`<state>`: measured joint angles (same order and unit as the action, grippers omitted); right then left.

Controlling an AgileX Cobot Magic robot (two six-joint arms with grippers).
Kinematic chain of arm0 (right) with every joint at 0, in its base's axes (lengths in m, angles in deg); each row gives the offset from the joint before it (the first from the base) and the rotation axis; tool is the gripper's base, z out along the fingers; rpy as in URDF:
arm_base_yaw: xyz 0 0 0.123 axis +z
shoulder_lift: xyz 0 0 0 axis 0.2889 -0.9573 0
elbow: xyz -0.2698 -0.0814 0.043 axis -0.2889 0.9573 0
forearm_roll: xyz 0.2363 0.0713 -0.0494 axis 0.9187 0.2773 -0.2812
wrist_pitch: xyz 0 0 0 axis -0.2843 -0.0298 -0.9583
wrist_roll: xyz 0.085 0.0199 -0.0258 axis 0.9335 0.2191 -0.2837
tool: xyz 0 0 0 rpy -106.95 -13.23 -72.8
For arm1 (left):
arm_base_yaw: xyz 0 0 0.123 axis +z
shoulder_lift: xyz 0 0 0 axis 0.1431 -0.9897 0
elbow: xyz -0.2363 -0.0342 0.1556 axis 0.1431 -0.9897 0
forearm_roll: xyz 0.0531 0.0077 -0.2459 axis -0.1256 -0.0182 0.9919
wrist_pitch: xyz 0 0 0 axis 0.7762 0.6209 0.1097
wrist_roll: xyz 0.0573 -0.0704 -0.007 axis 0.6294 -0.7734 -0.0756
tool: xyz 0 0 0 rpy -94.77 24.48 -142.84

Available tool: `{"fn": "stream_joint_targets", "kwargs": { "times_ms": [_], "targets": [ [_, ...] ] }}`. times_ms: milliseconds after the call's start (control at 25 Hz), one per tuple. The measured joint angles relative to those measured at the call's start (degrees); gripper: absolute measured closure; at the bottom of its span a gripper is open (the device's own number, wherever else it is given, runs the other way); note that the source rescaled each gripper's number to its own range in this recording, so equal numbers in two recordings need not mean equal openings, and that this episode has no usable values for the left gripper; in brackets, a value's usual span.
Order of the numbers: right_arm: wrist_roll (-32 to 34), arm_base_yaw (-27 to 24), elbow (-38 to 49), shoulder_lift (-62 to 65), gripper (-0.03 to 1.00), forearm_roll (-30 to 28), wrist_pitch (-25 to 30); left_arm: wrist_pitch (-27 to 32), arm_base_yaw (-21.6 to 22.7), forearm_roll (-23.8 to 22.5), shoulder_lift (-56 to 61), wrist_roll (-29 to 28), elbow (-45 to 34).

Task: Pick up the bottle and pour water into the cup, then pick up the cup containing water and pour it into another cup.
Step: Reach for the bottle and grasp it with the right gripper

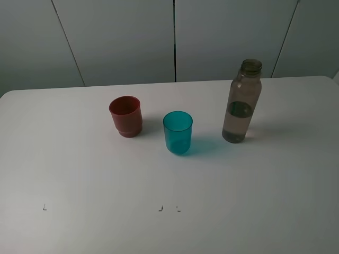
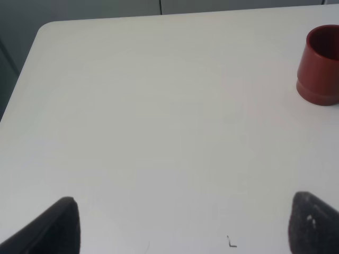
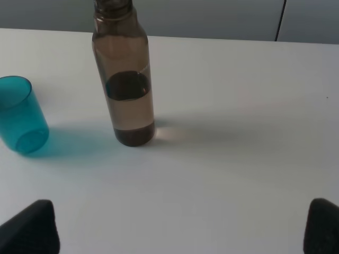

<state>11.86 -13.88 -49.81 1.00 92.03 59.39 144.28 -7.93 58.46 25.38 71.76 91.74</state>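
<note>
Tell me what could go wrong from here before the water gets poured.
The bottle is tall, slim, uncapped and partly filled; a glancing approach by the open right tool could tip and spill it.
The teal cup has a small mouth and looks light; a hasty pour may miss or shove it.
The red cup stands near it, not touching, and might get bumped.

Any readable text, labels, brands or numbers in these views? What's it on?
No legible text anywhere.
On the bottle: a dark oval patch with a faint pale mark at its edge, too small to read.
On the table: small corner-shaped tick marks, not letters.
On the red cup and teal cup: no print visible.
</note>
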Motion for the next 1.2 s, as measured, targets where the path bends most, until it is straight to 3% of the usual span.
{"fn": "stream_joint_targets", "kwargs": {
  "times_ms": [600, 920, 1200],
  "targets": [
    [0.4, 0.0, -1.7, -4.0, -0.03, 1.1, -1.3, 0.0, 0.0, 0.0, 0.0, 0.0, 0.0],
    [0.0, 0.0, -4.0, -21.4, -0.03, 6.8, -14.1, 0.0, 0.0, 0.0, 0.0, 0.0, 0.0],
    [-7.5, 0.0, -3.9, -34.0, -0.03, 9.8, -23.8, 0.0, 0.0, 0.0, 0.0, 0.0, 0.0]
  ]
}}
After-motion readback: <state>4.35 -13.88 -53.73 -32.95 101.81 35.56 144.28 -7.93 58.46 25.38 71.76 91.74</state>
